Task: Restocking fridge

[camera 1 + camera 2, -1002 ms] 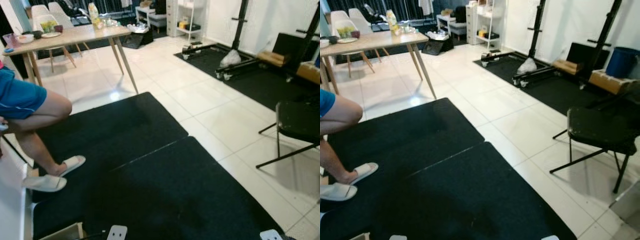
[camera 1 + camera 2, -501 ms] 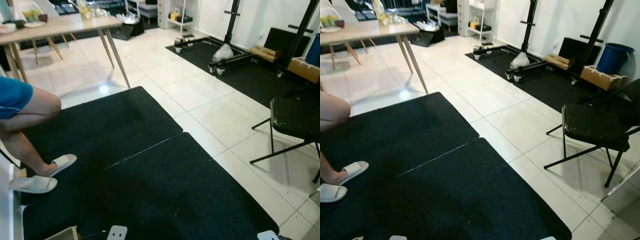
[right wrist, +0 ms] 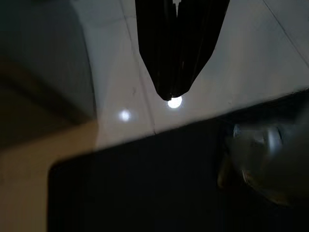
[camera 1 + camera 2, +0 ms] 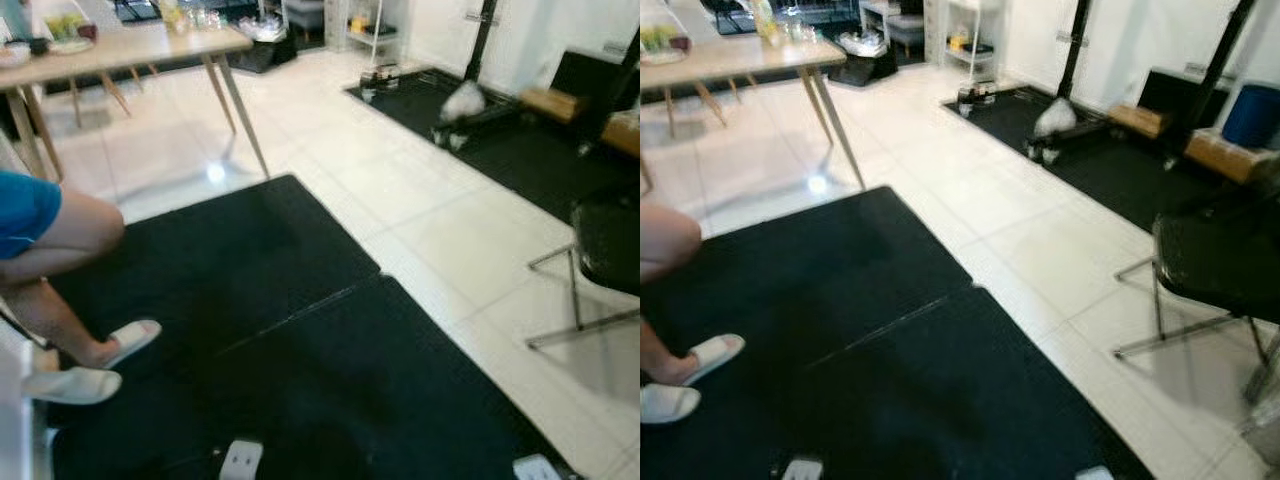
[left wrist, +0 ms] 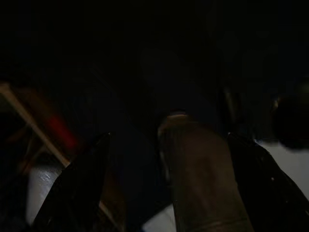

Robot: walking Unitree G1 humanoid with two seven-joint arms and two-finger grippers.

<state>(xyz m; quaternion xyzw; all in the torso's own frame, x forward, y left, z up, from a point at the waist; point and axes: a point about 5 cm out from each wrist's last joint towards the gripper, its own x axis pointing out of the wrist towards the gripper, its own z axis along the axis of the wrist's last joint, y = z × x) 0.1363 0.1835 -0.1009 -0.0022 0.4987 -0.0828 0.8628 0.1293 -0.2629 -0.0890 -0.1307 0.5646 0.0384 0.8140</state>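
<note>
We count two black floor mats (image 4: 250, 290) underfoot, one wooden table (image 4: 120, 50), one black folding chair (image 4: 1215, 265), and two white slippers (image 4: 70, 385).

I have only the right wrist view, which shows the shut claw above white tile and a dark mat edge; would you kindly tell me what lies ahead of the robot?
Observer: Two black mats cover the floor directly ahead, with white tile beyond them.
Operator: Thank you. Is anyone close by?
Observer: Yes. A person's leg is at the robot's left, and their white slippers rest on the mat.
Operator: Is anything standing on the right side?
Observer: A black folding chair stands on the tile to the robot's right, off the mats.
</note>
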